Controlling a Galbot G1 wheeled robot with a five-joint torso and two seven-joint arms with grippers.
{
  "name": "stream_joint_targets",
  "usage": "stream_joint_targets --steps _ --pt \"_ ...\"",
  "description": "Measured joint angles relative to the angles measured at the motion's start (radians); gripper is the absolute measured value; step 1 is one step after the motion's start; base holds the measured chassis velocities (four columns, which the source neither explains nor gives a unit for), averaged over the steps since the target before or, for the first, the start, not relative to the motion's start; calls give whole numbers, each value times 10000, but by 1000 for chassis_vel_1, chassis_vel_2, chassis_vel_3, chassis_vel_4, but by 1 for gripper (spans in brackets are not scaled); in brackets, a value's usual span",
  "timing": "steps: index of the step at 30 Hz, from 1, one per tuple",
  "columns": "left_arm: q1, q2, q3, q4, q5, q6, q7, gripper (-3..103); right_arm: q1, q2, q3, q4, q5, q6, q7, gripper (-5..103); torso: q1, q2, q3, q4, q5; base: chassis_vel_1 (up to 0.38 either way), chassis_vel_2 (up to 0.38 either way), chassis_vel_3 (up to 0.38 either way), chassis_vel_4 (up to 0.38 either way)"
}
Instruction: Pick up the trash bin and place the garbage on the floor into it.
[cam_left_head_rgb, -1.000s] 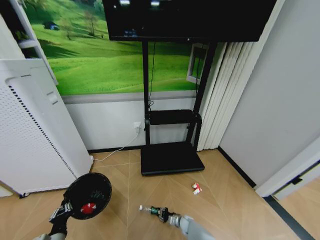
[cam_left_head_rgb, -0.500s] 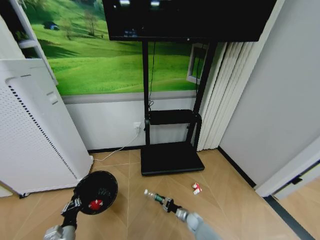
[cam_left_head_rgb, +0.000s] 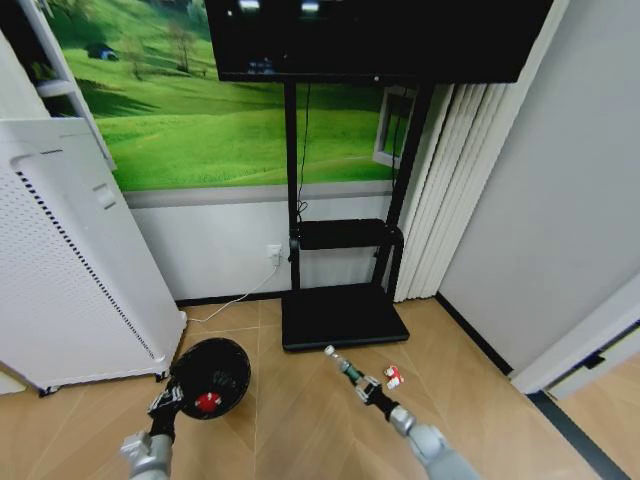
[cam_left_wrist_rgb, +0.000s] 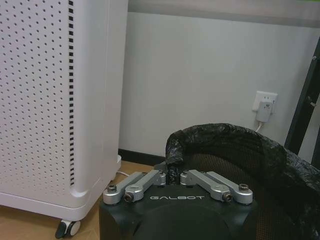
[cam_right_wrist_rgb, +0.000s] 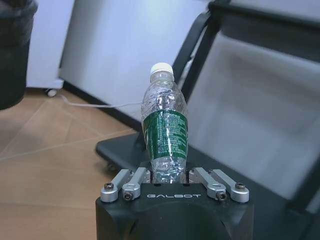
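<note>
Left gripper (cam_left_head_rgb: 172, 400) low on the left, pinched on the rim of the trash bin (cam_left_head_rgb: 211, 376), holding it tipped above the wood floor (cam_left_head_rgb: 300, 430); red-and-black piece (cam_left_head_rgb: 208, 402) inside. Right gripper (cam_left_head_rgb: 372, 390) clamped on the base of the clear bottle (cam_left_head_rgb: 347, 367), cap pointing away. Red-and-white packet (cam_left_head_rgb: 393, 376) lies on the floor just beside that gripper. Behind: black TV stand base (cam_left_head_rgb: 342, 315), white perforated appliance (cam_left_head_rgb: 70, 270) on the left, wall plug and cable (cam_left_head_rgb: 274, 256). Bin is black, round, with mesh sides and a crinkled bag liner (cam_left_wrist_rgb: 230, 137). Bottle has a green label and a white cap (cam_right_wrist_rgb: 162, 69).
</note>
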Motion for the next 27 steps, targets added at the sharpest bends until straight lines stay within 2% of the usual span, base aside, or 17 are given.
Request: stream_joint_targets --steps 5,7,15,18,22,27 --pt "-386 217 264 437 -36 18 3 7 -900 -539 601 1428 735 -438 33 28 1 0 0 0 -1 0 0 0 0" --pt "-738 344 533 808 -51 18 14 7 -1565 -924 1004 2495 1420 -852 44 28 0 0 0 0 1 0 0 0 0" --pt "-1486 396 1099 1419 -65 19 18 7 -2469 -1424 1622 4436 2595 -1543 147 28 0 0 0 0 -3 0 0 0 0" --pt "-1756 380 1210 1643 -31 19 17 7 -2617 -1689 1656 5437 3077 -2011 202 28 0 0 0 0 -2 0 0 0 0" --pt "-2101 597 1371 1789 -84 50 4 7 -2609 -1814 1489 6133 3161 -2375 241 28 0 -1 0 6 1 0 0 0 0" --pt "-2898 1001 1803 2152 -332 141 -30 7 -2603 -1855 1046 6808 2990 -2781 263 28 1 0 0 0 0 0 0 0 0"
